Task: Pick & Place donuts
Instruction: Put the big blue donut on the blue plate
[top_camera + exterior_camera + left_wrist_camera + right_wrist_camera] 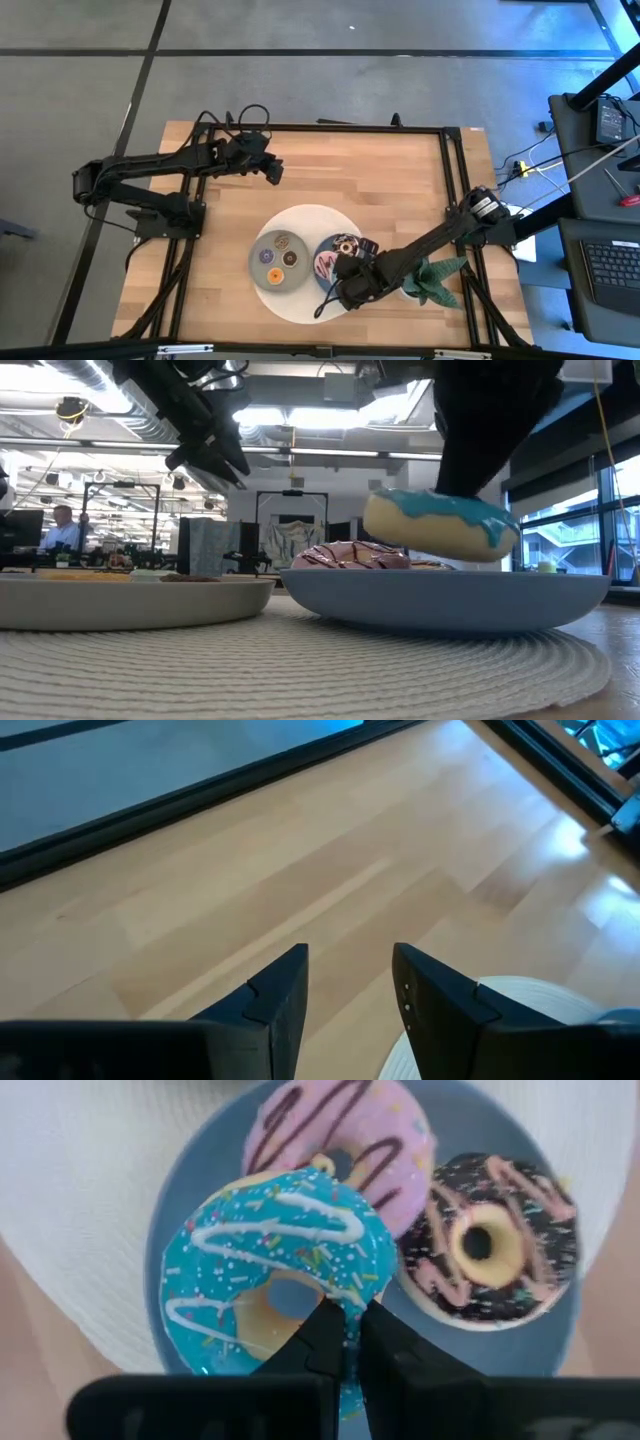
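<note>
I see the right gripper (350, 1342) clamped on the near rim of the blue donut (275, 1270), holding it tilted just above the blue plate (450, 598), icing up, beside the pink donut (340, 1135); left gripper (350, 985) parted over bare table (300, 850).

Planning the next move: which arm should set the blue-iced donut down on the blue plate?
Right. The right gripper is shut on the blue-iced donut, just above the blue plate. The left gripper hangs open, far off.
</note>
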Robot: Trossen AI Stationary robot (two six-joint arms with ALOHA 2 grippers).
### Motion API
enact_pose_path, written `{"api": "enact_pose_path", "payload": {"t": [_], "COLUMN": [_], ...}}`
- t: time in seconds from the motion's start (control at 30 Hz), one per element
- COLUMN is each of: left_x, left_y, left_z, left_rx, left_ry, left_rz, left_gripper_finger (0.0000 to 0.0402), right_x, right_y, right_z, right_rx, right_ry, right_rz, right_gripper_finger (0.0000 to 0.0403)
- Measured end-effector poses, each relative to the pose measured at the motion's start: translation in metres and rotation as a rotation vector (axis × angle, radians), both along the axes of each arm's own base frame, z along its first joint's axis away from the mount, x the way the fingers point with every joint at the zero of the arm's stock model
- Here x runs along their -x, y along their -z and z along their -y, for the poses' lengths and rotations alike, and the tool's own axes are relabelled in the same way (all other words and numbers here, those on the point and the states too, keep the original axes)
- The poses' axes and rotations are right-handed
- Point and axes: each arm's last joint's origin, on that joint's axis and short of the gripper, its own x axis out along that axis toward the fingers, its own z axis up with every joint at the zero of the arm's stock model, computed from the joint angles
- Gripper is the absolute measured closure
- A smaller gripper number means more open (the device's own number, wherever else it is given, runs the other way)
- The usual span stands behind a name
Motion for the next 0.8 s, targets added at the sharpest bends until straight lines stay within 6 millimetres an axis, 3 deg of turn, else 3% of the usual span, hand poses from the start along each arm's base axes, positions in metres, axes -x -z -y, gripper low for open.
{"api": "enact_pose_path", "payload": {"t": [0.43,0.8], "left_x": [0.000,0.000], "left_y": [0.000,0.000], "left_z": [0.000,0.000], "left_rx": [-0.044,-0.046], "left_ry": [0.045,0.047], "left_rz": [-0.036,-0.037], "left_gripper_finger": [0.0258,0.0258], "right_x": [0.004,0.001], "right_y": [0.006,0.022], "right_z": [-0.005,-0.009], "right_rx": [0.039,0.003], "right_ry": [-0.010,0.002], "right_rz": [-0.018,-0.064], "right_gripper_finger": [0.0376,0.0372]}}
